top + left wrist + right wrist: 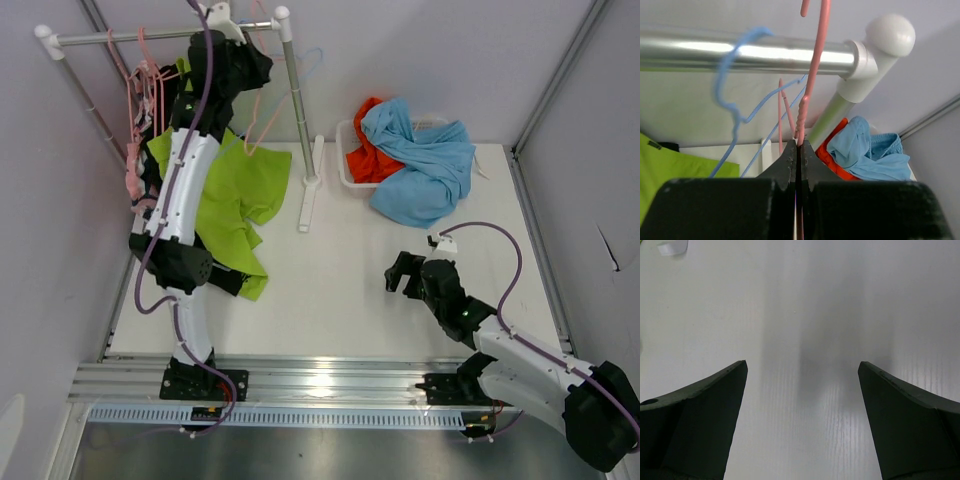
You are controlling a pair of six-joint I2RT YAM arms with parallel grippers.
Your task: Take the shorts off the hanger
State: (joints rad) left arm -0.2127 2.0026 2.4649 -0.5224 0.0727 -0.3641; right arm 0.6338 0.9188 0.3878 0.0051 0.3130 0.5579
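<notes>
My left gripper (797,145) is raised to the rack's rail (765,52) and is shut on the neck of a pink hanger (812,75). A blue hanger (727,95) hooks over the rail beside it. In the top view the left gripper (222,18) is at the rail, with the black shorts (245,65) hanging further left, behind the arm. The lime green shorts (240,190) hang under the left arm. The pink patterned shorts (140,110) hang at the rack's left end. The orange shorts (365,160) and light blue shorts (425,165) lie piled at the back right. My right gripper (405,272) is open and empty over the table (802,315).
The rack's white post (295,110) and its foot (310,190) stand mid-table. A white basket (345,165) holds the orange and blue pile. Grey walls close in on the left, back and right. A metal rail (320,380) runs along the near edge.
</notes>
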